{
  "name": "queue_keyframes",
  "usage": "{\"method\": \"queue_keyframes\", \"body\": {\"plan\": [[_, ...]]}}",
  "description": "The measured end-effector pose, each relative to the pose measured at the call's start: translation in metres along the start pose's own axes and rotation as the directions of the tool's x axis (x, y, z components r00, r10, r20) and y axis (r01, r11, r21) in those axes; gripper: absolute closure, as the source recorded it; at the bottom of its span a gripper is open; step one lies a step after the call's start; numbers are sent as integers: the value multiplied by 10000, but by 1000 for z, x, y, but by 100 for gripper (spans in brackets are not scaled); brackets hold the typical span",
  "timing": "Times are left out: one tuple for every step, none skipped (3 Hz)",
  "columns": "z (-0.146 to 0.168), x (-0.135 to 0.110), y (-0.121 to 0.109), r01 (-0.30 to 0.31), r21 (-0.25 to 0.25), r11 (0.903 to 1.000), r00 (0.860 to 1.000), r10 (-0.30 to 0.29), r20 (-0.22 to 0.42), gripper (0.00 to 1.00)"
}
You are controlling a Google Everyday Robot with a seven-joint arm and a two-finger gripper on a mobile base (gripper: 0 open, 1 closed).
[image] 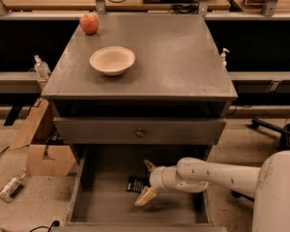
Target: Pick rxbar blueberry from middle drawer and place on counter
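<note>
The rxbar blueberry [136, 184] lies flat on the floor of the open middle drawer [104, 204], a small dark wrapper with pale print, partly hidden behind my gripper. My gripper [146, 181] reaches into the drawer from the right on a white arm. Its two tan fingers are spread apart, one above and one below the bar's right end, and hold nothing. The counter [174, 57] is the grey top slab above.
A beige bowl [112, 60] and a red apple [89, 23] sit on the counter's left side. A shut drawer front with a small knob [139, 133] is above the open drawer. Cardboard boxes [41, 144] and a bottle [9, 186] lie on the floor at left.
</note>
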State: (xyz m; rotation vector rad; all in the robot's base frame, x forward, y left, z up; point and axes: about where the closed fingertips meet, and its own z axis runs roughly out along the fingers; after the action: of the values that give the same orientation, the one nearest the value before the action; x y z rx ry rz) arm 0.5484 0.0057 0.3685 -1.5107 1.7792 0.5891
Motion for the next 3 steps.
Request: {"method": "queue_keyframes", "body": {"plan": [[26, 13, 12, -119, -261, 9996, 9995, 111, -288, 1], [33, 26, 15, -336, 26, 9994, 9972, 337, -668, 24], [31, 23, 14, -374, 50, 9993, 9970, 377, -675, 46]]}}
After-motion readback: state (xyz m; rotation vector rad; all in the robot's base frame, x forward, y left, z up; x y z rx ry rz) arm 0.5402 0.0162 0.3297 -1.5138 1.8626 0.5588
